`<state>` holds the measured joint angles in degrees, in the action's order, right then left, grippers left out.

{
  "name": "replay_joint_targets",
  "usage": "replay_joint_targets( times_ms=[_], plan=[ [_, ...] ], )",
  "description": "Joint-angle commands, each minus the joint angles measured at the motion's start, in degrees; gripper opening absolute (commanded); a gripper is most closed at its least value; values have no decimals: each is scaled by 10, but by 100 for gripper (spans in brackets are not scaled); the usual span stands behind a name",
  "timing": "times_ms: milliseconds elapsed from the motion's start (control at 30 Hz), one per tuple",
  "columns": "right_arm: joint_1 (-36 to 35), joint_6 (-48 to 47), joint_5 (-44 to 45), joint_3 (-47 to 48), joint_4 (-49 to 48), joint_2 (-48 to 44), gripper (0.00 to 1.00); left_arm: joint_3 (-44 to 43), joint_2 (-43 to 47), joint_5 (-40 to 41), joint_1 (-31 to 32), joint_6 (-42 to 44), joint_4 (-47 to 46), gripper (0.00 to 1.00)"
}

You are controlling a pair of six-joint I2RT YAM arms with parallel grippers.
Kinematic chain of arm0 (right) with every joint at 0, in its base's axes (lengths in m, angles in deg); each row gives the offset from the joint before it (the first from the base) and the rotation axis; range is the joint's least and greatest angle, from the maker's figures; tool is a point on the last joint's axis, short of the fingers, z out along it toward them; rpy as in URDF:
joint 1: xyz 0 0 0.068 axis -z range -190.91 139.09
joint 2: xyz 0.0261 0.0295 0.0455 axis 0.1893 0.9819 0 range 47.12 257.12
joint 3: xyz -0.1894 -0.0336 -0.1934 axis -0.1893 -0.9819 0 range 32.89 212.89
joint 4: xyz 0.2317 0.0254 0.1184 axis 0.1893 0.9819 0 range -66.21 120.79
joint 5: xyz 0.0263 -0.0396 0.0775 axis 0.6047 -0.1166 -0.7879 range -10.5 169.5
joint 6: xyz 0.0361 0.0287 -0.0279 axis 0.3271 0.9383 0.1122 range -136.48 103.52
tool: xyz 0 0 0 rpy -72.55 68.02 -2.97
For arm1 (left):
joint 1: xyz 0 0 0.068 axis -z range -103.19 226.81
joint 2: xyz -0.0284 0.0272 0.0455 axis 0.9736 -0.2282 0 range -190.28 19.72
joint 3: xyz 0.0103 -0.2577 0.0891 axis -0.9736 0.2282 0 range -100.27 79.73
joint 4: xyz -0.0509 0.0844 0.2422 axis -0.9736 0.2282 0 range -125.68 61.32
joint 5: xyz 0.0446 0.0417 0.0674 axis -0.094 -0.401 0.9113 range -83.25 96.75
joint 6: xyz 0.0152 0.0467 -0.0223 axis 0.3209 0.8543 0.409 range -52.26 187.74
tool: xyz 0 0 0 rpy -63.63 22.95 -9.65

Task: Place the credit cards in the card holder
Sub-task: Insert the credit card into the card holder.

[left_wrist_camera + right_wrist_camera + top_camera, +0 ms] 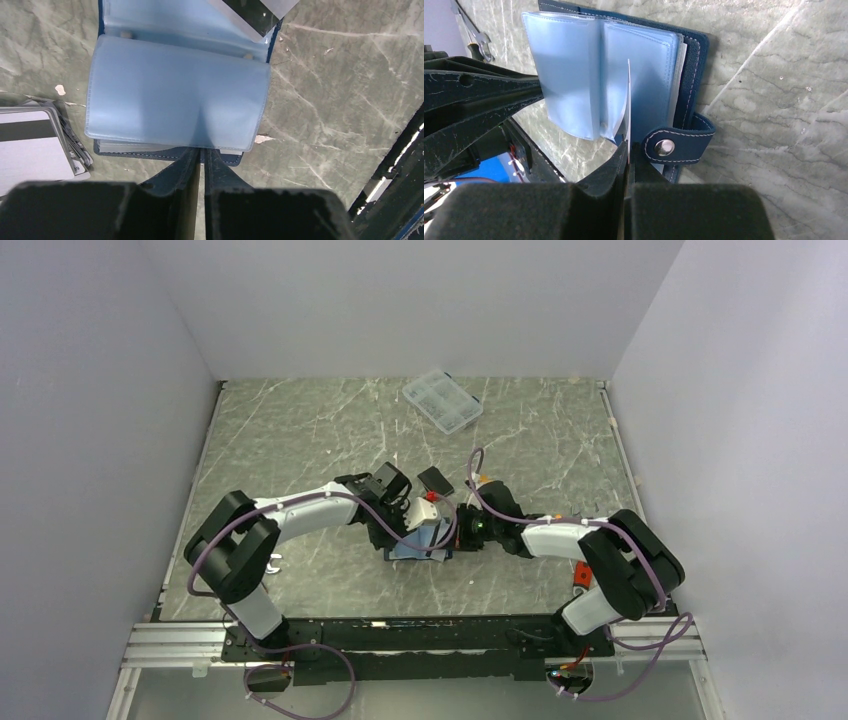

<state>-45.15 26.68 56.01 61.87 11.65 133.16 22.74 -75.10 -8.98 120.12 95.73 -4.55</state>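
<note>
While the left gripper pinches the card holder's translucent sleeve, the right gripper clamps a thin card.

A fixed camera above and behind the arm bases looks down from well back over the whole table to its far edge. Two wrist cameras sit very close, one sighting over the left gripper, one over the right gripper, facing each other across the open card holder. All three views share it; a credit card atop the left wrist view shows edge-on in the right.
</note>
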Motion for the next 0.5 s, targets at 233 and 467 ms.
replay_joint_targets(
  times_ms=[233, 467],
  plan=[
    [-4, -15, 27, 2, 65, -30, 0, 5, 97, -58, -23, 23, 61, 12],
    [-6, -17, 27, 20, 75, -35, 0, -44, 115, -89, -25, 14, 84, 12]
  ],
)
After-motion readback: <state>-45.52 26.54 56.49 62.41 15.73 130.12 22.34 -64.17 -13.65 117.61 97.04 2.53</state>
